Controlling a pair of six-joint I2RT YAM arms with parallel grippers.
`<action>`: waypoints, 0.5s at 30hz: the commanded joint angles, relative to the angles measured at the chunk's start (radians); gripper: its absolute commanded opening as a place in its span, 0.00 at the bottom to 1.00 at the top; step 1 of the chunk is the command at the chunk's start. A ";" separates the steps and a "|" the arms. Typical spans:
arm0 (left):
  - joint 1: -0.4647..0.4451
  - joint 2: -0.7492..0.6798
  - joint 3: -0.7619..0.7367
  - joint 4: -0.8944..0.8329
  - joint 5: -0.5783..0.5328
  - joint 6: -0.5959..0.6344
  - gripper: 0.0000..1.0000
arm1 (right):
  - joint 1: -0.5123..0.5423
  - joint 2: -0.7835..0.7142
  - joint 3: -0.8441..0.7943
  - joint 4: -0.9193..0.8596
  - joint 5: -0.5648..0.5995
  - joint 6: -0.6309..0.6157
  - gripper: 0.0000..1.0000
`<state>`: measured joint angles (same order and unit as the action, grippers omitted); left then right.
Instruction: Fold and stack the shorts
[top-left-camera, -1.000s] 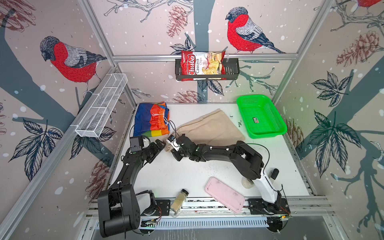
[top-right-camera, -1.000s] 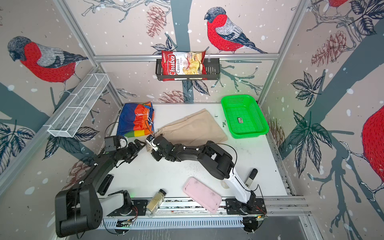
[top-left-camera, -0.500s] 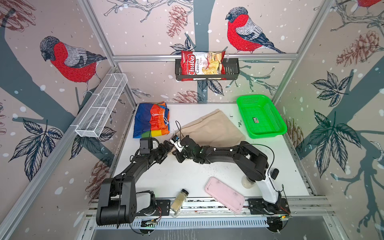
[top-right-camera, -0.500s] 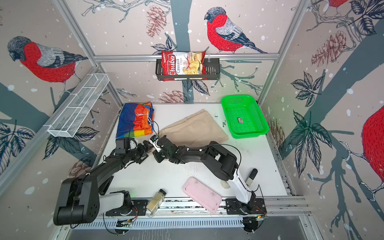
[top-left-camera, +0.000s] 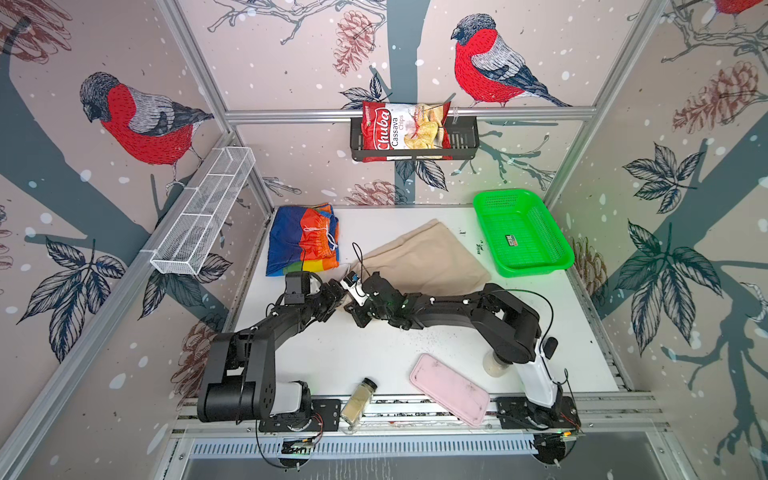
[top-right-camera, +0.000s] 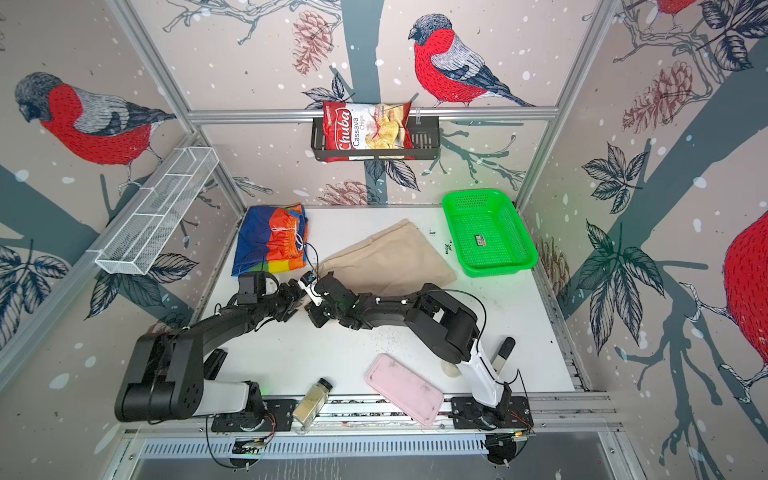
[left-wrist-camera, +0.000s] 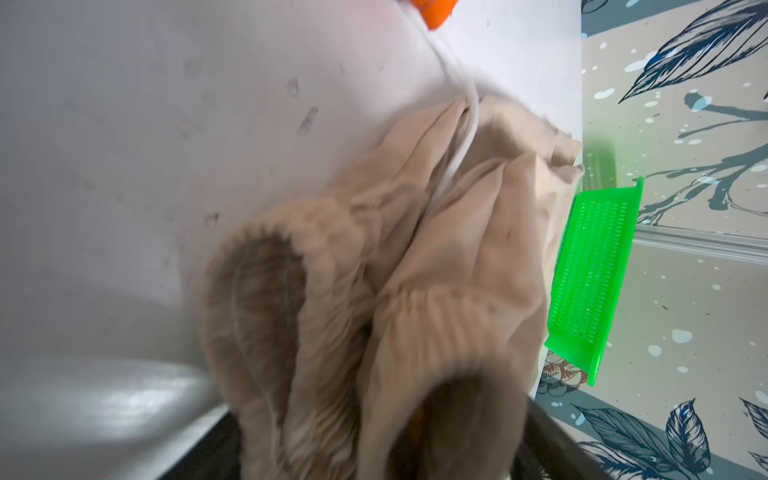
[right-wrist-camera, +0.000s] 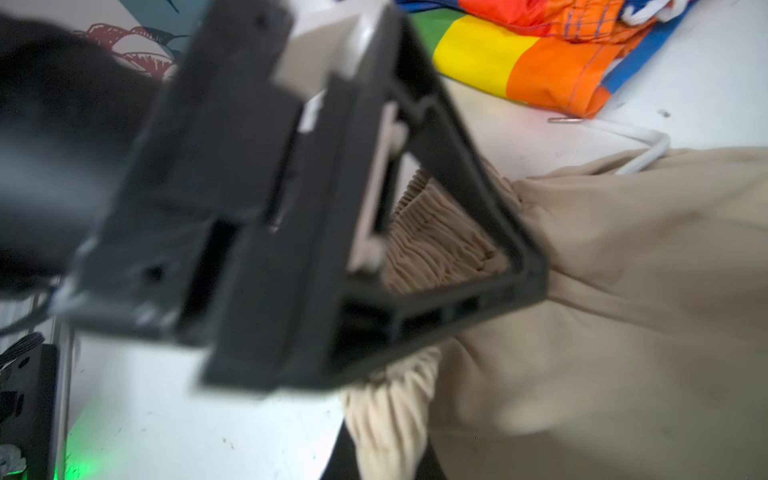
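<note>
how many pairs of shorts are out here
2. The rainbow shorts lie folded at the far left corner of the table; the beige shorts lie spread mid-table. The green basket holds none; no others seem hidden.

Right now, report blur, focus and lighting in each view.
Left wrist view: motion blur smears the beige shorts, worst at the near waistband; the green basket is crisper. Right wrist view: the near gripper is blurred, the rainbow shorts fairly crisp. Both top views: sharp and evenly lit.
</note>
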<state>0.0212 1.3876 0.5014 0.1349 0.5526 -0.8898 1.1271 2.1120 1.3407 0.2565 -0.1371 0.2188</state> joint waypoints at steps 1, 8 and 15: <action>-0.003 0.003 0.027 0.081 0.005 -0.012 0.64 | 0.014 0.009 -0.002 0.044 -0.030 0.028 0.03; -0.003 -0.018 0.109 -0.031 -0.002 0.063 0.02 | 0.047 0.015 0.009 0.022 -0.017 0.015 0.36; -0.004 -0.045 0.115 -0.108 -0.004 0.126 0.00 | 0.017 -0.083 -0.034 0.029 0.012 0.038 0.59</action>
<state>0.0193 1.3575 0.6086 0.0605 0.5491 -0.8135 1.1564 2.0686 1.3209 0.2764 -0.1265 0.2382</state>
